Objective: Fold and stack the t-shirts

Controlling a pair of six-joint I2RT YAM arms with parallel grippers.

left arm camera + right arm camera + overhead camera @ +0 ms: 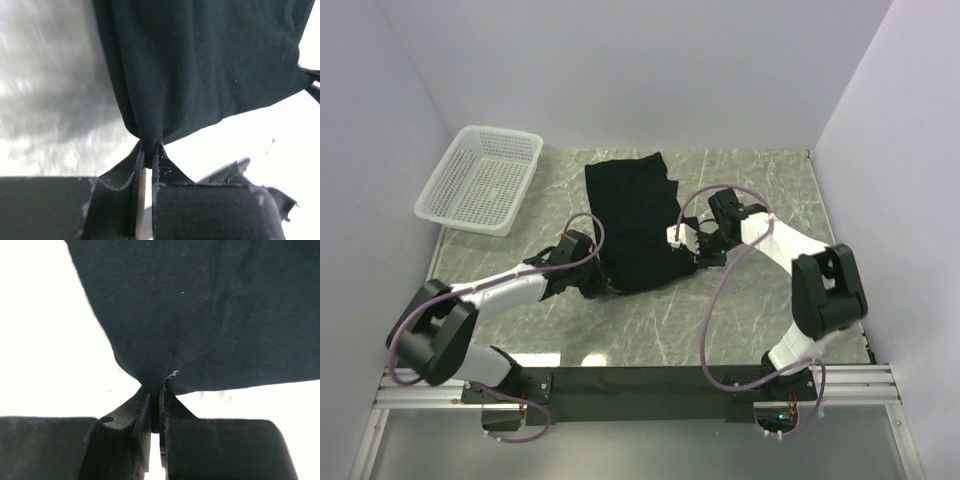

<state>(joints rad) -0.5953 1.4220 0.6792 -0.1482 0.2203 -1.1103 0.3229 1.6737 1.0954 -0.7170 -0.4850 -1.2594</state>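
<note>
A black t-shirt [635, 220] lies partly folded in the middle of the marble table, running from the back toward the arms. My left gripper [592, 280] is shut on its near-left edge; in the left wrist view the cloth [200, 65] is pinched between the two fingers [148, 155]. My right gripper [692, 252] is shut on the near-right edge, and the right wrist view shows the black cloth [200, 315] clamped at its fingertips [156, 392]. Both held corners look slightly raised off the table.
A white plastic mesh basket [480, 180] stands at the back left, near the left wall. Grey walls close in the table on three sides. Cables loop above both arms.
</note>
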